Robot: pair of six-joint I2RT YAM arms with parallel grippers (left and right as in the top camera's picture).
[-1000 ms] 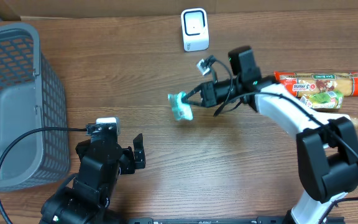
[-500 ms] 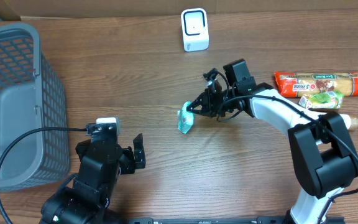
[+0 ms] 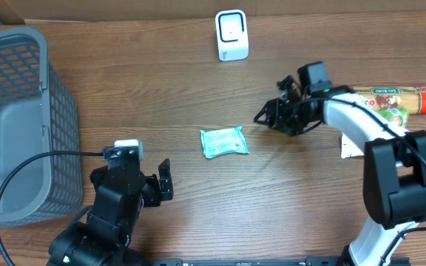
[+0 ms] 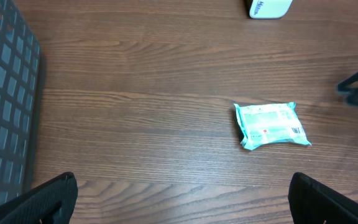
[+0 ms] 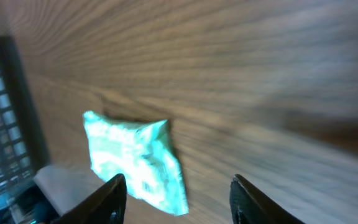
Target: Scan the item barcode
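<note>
Teal packet (image 3: 224, 142) lies flat mid-table (image 3: 198, 74); the right gripper (image 3: 266, 115) gapes empty near it, the left gripper (image 4: 182, 182) spread wide by the front edge.

no legible print on teal packet (image 3: 224, 142) or white scanner (image 3: 231, 35)

Grey mesh basket (image 3: 65, 140) at left, red pasta packet (image 3: 413, 100) at right
</note>
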